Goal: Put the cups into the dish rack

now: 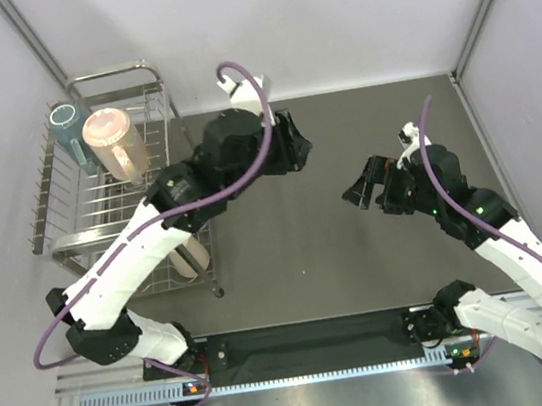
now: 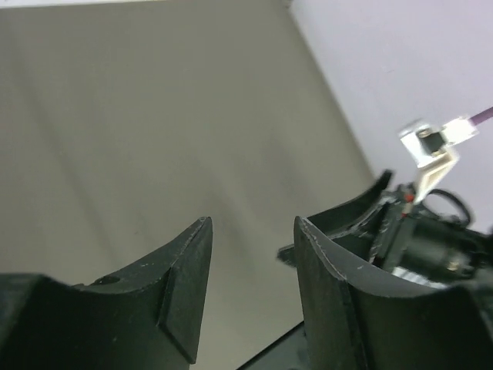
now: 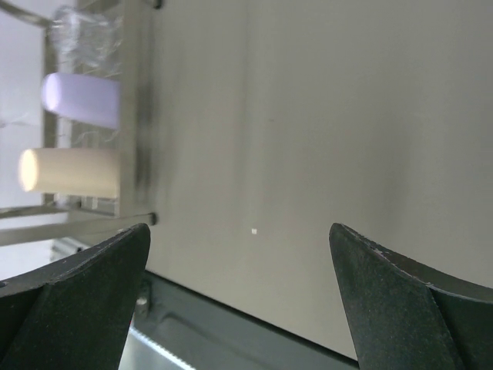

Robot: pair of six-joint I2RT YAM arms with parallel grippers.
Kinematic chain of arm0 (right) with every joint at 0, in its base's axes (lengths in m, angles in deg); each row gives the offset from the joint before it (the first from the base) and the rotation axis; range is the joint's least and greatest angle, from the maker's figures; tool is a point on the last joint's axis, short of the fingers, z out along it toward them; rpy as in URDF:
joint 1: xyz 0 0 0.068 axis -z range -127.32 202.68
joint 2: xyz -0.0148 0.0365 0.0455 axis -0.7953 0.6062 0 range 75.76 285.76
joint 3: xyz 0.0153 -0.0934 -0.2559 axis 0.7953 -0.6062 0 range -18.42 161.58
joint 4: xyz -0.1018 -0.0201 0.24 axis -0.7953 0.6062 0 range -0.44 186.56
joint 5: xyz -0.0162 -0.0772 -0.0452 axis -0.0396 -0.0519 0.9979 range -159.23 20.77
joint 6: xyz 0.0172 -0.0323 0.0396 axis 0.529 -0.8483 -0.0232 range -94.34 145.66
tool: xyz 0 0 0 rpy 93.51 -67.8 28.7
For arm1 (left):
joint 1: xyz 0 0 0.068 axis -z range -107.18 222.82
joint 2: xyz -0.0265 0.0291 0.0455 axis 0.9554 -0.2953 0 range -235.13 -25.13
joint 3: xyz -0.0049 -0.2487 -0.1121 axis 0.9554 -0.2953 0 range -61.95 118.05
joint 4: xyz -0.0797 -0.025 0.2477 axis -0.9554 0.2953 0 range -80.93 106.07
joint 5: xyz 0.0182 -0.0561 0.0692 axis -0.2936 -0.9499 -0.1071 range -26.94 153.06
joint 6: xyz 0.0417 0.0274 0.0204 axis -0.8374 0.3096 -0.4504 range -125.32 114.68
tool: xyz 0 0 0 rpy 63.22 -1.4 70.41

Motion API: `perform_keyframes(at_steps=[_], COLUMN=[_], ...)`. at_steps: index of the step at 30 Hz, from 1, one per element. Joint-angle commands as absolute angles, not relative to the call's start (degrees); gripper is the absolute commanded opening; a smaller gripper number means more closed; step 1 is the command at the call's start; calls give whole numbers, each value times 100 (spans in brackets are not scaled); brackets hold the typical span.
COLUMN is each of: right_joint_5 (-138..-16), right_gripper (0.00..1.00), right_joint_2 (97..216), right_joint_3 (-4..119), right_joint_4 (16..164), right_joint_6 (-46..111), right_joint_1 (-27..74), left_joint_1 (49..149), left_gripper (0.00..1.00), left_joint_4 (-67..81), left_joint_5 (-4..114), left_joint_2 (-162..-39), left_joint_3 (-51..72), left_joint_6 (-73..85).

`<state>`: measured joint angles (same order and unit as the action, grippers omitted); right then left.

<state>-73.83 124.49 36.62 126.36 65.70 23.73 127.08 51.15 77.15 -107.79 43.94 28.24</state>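
Top external had the right gripper at centre right, spread wide on nothing. The left gripper, just above centre, had its fingers parted and empty too. Both hung over the grey table. The dish rack stood at upper left, with the beige tumbler at its lower end and the pink mug and teal mug higher up. Right wrist caught the lavender tumbler and clear glass racked as well.

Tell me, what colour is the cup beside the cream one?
Pale purple. The purple cup shows best in the right wrist view, just above the cream cup.
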Motion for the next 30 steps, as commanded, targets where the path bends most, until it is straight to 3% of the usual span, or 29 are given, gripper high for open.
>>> perform_keyframes(at_steps=[1, 8, 15, 22, 30], right_joint_5=[-6677, -6430, -6588, -6852, -7385], right_gripper=[100, 100, 100, 100, 100], right_joint_2=[12129, 11646, 11075, 10267, 9256], right_joint_3=[3415, 2940, 1676, 707, -161], right_joint_4=[12973, 12613, 11445, 10565, 10056], right_joint_6=[6530, 6285, 6275, 6460, 6267], right_joint_1=[2421, 2421, 2421, 2421, 2429], left_joint_1=[13195, 13444, 13838, 14041, 14050], left_gripper=[52, 57, 68, 79, 86], left_joint_4=[4880, 3632, 2411, 1593, 338], left_joint_5=[8942, 9172, 8978, 9049, 7908], left_joint_2=[-10766, -10205, -9115, -7973, -6268], left_joint_3=[4021, 2096, -91, -1491, -3212], left_joint_6=[2509, 2894, 2843, 2886, 3405])
